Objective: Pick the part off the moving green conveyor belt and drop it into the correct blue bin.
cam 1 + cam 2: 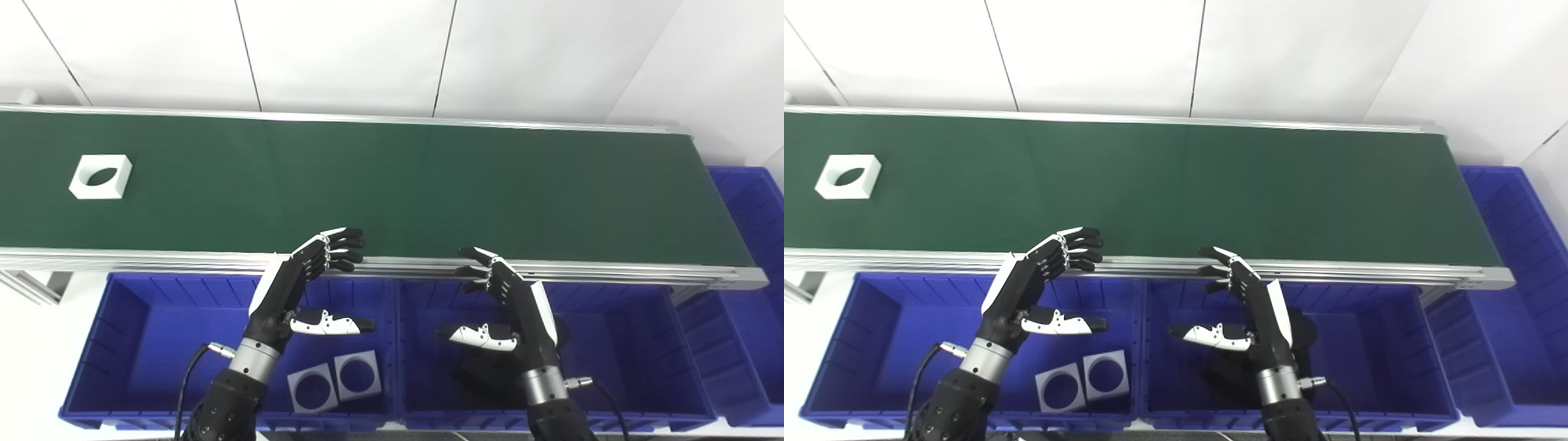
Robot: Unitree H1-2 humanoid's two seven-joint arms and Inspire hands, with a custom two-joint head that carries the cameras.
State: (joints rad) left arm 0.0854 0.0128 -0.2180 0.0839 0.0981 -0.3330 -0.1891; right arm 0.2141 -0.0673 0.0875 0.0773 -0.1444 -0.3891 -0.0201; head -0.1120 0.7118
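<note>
A white square part (100,176) with a round hole is seen lying flat at the far left of the green conveyor belt (392,190), well apart from both hands. The belt is bounded by a silver rail (184,262) along its near edge. Below the rail, the left blue bin (141,343) is placed; two white square parts with round holes (334,381) are seen side by side on its floor, near its right wall. The left robot hand (300,288) is held over this bin, palm turned inward, fingers spread and curved over the rail, thumb stretched out to the right; nothing is gripped. Just to the right, the middle blue bin (625,343) is set against the first; dark objects are made out on its floor behind the arm, but their shape cannot be told. The right robot hand (505,303) is held above it, mirrored to the left one, fingers apart and empty, thumb pointed left. A third blue bin (750,257) is seen at the belt's right end.
</note>
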